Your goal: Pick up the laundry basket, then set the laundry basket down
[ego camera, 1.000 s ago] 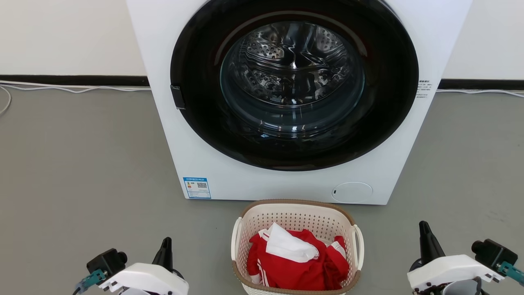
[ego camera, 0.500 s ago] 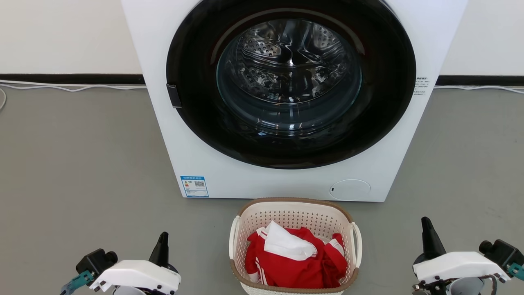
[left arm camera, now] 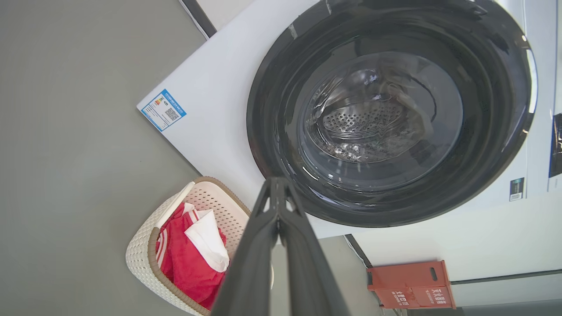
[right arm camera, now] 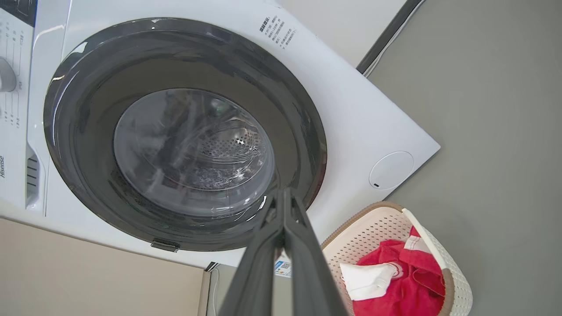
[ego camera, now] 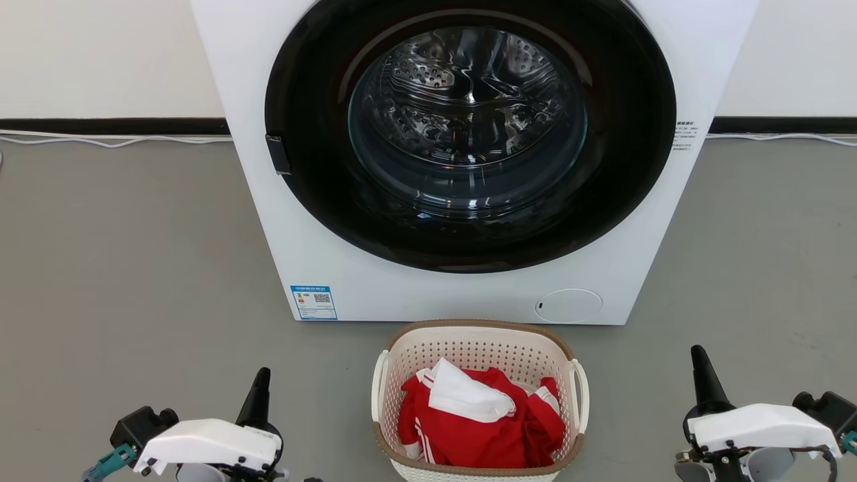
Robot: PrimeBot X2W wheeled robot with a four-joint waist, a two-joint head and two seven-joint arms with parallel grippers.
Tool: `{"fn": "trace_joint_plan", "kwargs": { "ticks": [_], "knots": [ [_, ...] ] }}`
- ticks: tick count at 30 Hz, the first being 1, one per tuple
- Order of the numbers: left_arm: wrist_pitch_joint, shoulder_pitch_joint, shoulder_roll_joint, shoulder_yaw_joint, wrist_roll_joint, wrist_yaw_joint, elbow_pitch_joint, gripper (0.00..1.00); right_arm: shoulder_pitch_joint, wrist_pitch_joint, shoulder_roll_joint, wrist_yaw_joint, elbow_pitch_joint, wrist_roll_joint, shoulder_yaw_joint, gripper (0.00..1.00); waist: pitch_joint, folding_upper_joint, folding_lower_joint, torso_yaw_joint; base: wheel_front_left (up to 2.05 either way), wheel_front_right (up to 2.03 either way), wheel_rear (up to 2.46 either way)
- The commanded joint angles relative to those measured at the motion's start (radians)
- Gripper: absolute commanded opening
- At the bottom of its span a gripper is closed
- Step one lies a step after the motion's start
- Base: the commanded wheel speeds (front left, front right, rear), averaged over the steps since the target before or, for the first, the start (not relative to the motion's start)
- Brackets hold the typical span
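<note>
You'll find the laundry basket [ego camera: 477, 349] standing upright on the floor [ego camera: 134, 268], directly in front of the washing machine [ego camera: 301, 227] and just short of its base. It sits between your two pincers and touches neither. Its cream perforated walls carry a brown rim, with a white loop handle [ego camera: 377, 385] on each side. Red clothing with white stripes [ego camera: 469, 438] is heaped inside, and a white piece [ego camera: 469, 398] lies on top. Your left pincer [ego camera: 261, 380] is at the lower left and your right pincer [ego camera: 697, 356] at the lower right. Both are closed with the fingers pressed together, gripping nothing, and both stand well clear of the handles. The machine's round dark door [ego camera: 629, 167] is shut, and the perforated steel drum [ego camera: 469, 100] shows through the glass. A blue label with a QR code [ego camera: 313, 302] sits at the front's lower left and a round white cap [ego camera: 569, 306] at its lower right. Beside the door there is a small block of print [ego camera: 684, 136], too fine to read. In the right wrist view you can read "Hisense" [right arm camera: 2, 166] on the machine's panel. The floor is plain grey and meets a pale wall at a dark baseboard [ego camera: 114, 126], with a white cable [ego camera: 114, 142] running along it. In the left wrist view a red-orange crate [left arm camera: 410, 285] stands by the wall, and its white writing is too small to make out.
</note>
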Motion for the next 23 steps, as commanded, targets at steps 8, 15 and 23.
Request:
{"fn": "trace_joint_plan", "kwargs": {
  "ticks": [8,15,23],
  "knots": [
    [0.027,-0.016,0.01,0.045,-0.106,-0.026,-0.061,0.0,-0.009,0.03,-0.012,0.005,-0.063,0.128,0.012,0.0,0.005,-0.0001,0.0,-0.006,0.0,0.0,0.0],
    [0.045,-0.013,0.011,0.059,-0.169,-0.036,-0.081,0.0,-0.006,0.047,-0.012,0.005,-0.083,0.205,0.012,0.0,0.009,-0.0001,0.0,-0.009,0.0,0.0,0.0],
    [0.069,-0.01,0.012,0.078,-0.253,-0.049,-0.107,0.0,-0.002,0.071,-0.012,0.006,-0.109,0.307,0.012,0.0,0.014,-0.0001,0.0,-0.015,0.0,0.0,0.0]
  ]
}}
